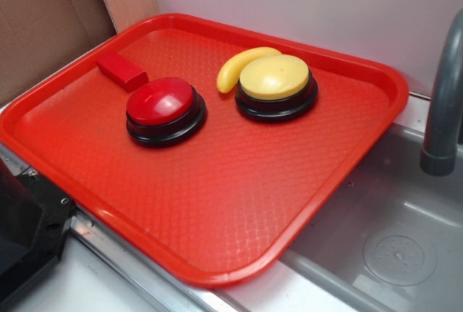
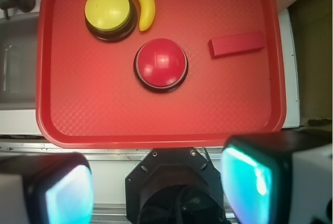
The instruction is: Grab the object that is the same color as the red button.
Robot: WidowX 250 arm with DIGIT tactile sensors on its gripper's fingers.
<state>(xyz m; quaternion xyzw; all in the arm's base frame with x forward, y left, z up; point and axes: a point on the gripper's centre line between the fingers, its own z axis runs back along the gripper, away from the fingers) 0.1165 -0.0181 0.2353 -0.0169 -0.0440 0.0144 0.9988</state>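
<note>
A small red rectangular block (image 1: 121,71) (image 2: 237,44) lies flat near the tray's far left corner in the exterior view, at the right in the wrist view. The red button (image 1: 162,108) (image 2: 161,64), a glossy dome on a black base, sits close beside it, mid-tray. My gripper (image 2: 158,185) hangs high above the tray's near edge, well away from the block. It is open, its two fingers wide apart with nothing between them. In the exterior view the gripper does not show.
A yellow-domed button (image 1: 275,84) (image 2: 109,13) and a yellow banana (image 1: 241,66) (image 2: 144,3) lie together on the red tray (image 1: 239,218) (image 2: 104,99). A grey sink basin (image 1: 391,232) and faucet (image 1: 443,102) are at the right. The black robot base (image 1: 25,236) (image 2: 174,182) is by the tray's near edge.
</note>
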